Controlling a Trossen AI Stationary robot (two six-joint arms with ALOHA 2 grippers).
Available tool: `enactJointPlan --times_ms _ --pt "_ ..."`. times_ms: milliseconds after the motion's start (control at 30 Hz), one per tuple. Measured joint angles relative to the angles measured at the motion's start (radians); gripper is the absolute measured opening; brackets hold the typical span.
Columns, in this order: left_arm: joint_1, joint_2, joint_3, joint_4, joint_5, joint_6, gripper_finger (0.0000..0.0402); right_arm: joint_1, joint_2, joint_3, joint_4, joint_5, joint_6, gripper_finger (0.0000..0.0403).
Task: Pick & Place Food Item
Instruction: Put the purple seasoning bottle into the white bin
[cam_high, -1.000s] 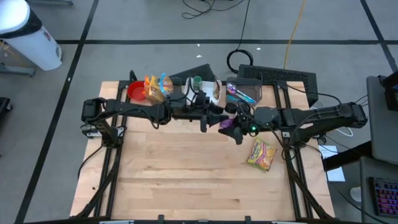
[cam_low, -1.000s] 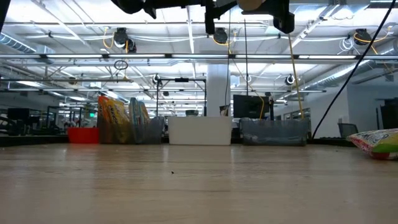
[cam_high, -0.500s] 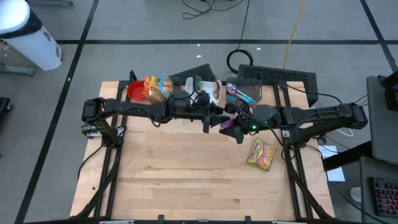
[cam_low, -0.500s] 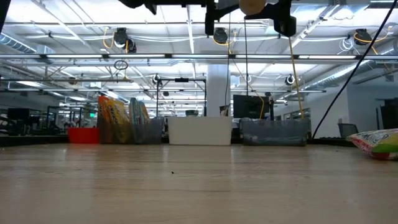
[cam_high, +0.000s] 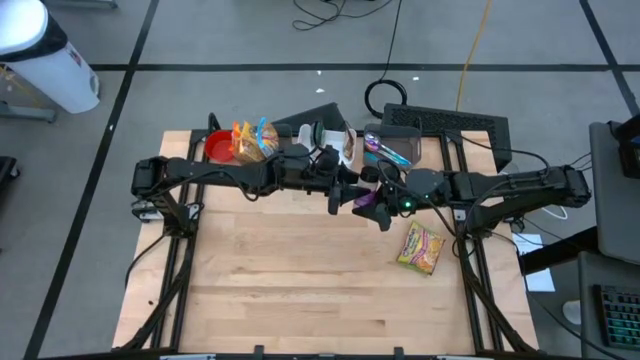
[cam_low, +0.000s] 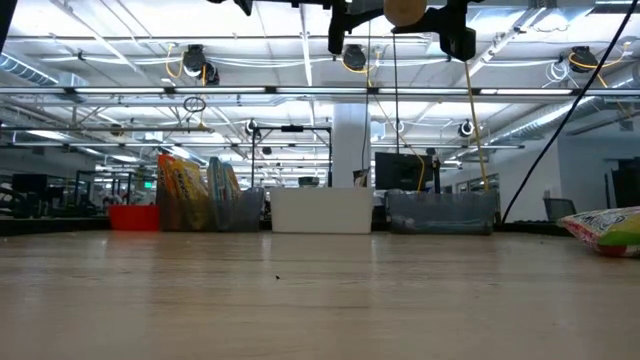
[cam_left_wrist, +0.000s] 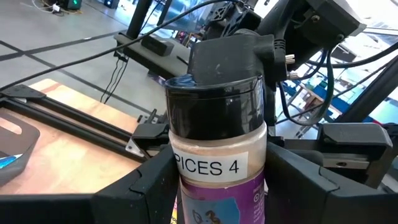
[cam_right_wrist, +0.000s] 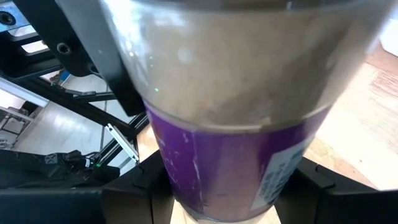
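A pale, butcher-block wooden table (cam_high: 300, 270) sits on grey floor marked with dark tape lines, and from above both dark arms meet over its far middle. The left gripper (cam_high: 345, 192) and the right gripper (cam_high: 372, 200) face each other, the right clamped on and the left still part open around the purple-labelled spice jar with a black cap (cam_high: 366, 199), held in the air between them. A crinkly yellow-green snack packet (cam_high: 420, 248) lies flat on the wood near the right edge, well apart from the jar. Along the far edge stand a red bowl (cam_high: 219, 148) and colourful snack bags (cam_high: 252, 142).

At table height the wood grain runs smooth and bare; an open hall with ceiling lights stretches behind. The jar's tan contents (cam_low: 405, 10) show right at the top, well above the table.

The left wrist camera sees the cylindrical jar upright between its fingers (cam_left_wrist: 149, 186), a white label reading "SPICES 4".

The right wrist camera is filled by clear plastic, beige powder and glossy purple wrap (cam_right_wrist: 236, 155).

Against a second ago, the left arm has edged slightly toward the table's far side; the jar has barely shifted.
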Motion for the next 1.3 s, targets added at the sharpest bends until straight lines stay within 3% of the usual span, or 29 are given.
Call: enactJointPlan --times_ms 200,467,633,833,1300 --pt "0.000 0.000 0.000 0.001 -0.006 0.000 0.0219 0.000 0.000 0.000 0.004 0.000 0.001 0.0195" --pt "0.000 -0.001 0.001 0.005 -0.007 -0.005 0.0168 0.006 0.000 0.000 0.024 0.005 -0.001 0.0200" --pt "0.000 -0.001 0.001 0.005 -0.009 0.006 0.0171 0.006 0.000 -0.001 0.025 0.006 -0.024 0.0199" --pt "0.000 0.001 0.003 0.012 0.006 0.018 0.0171 0.006 0.002 0.001 0.055 0.013 -0.030 0.0237" --pt "0.004 0.001 0.003 -0.017 0.058 0.064 0.0164 0.007 -0.002 -0.002 0.047 -0.081 -0.011 0.0307"
